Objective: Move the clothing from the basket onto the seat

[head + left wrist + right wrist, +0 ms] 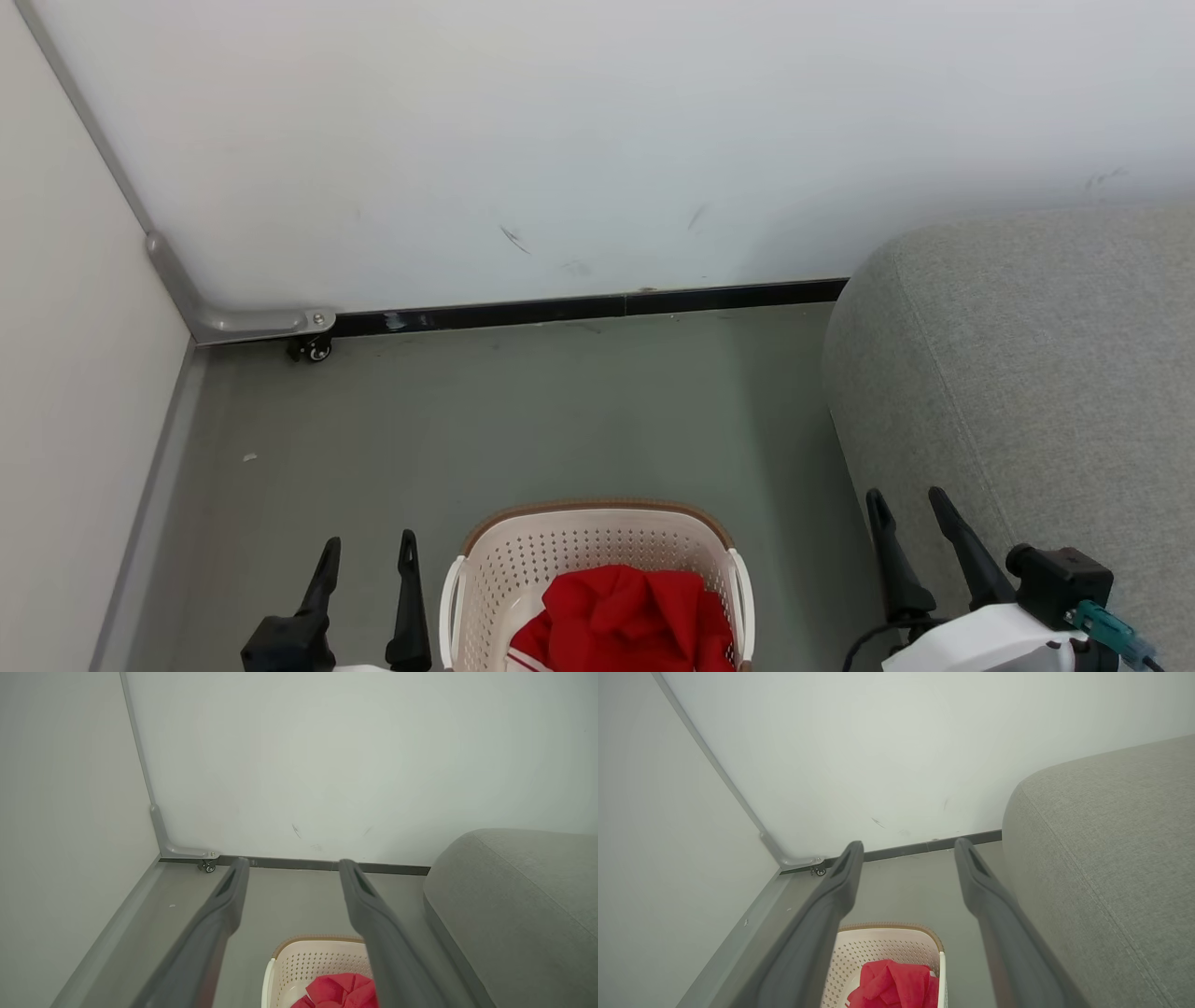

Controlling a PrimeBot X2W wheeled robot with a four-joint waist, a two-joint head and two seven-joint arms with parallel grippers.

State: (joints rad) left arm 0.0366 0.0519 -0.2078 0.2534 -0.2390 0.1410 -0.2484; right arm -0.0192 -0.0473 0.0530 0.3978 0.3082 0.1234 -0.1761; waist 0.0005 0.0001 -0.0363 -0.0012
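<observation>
Grey-green floor (560, 411) meets a scuffed white wall (560, 140) ahead. Both arms sit low with fingers pointing forward: the left gripper (370, 539) just left of the basket (597, 509), the right gripper (906, 495) by the edge of the seat (1027, 373). Each has its fingers spread wide and holds nothing. The red clothing (635, 607) lies bunched inside the basket, which stands on the floor beside the seat.

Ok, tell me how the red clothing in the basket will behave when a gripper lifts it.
Probably floppy: the clothing lies crumpled in soft folds, so it should sag and hang from a pinch. Likely light for its bulk, since it looks like thin fabric. It may drag on the basket wall, as it sits low inside.
</observation>
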